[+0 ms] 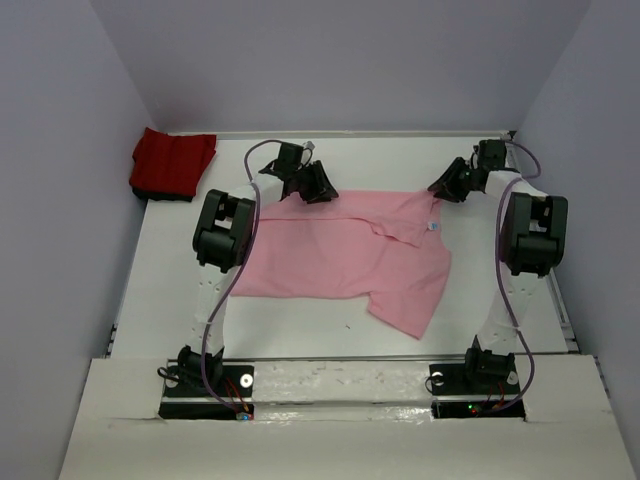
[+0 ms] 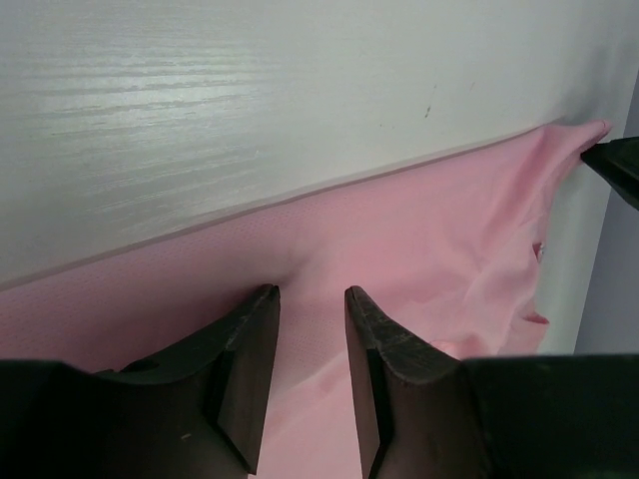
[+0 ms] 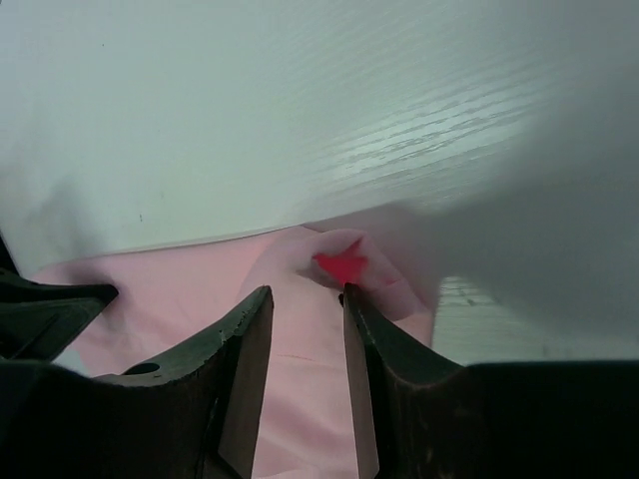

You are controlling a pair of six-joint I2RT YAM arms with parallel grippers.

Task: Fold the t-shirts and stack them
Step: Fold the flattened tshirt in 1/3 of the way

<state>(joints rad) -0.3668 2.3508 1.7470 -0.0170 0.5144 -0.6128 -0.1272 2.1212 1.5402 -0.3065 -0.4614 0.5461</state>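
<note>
Pink t-shirt (image 1: 330, 255) lies long-ways left to right. The left tool (image 1: 318, 188) sits near the middle of its far edge and the right tool (image 1: 447, 188) at its far right corner, each narrowly parted, gripping nothing afaict.

White surface (image 1: 300, 335), pale walls (image 1: 340, 60)
Lavender walls close the wood-grained surface far, left and right; a white board (image 1: 340, 440) spans the near edge.
</note>
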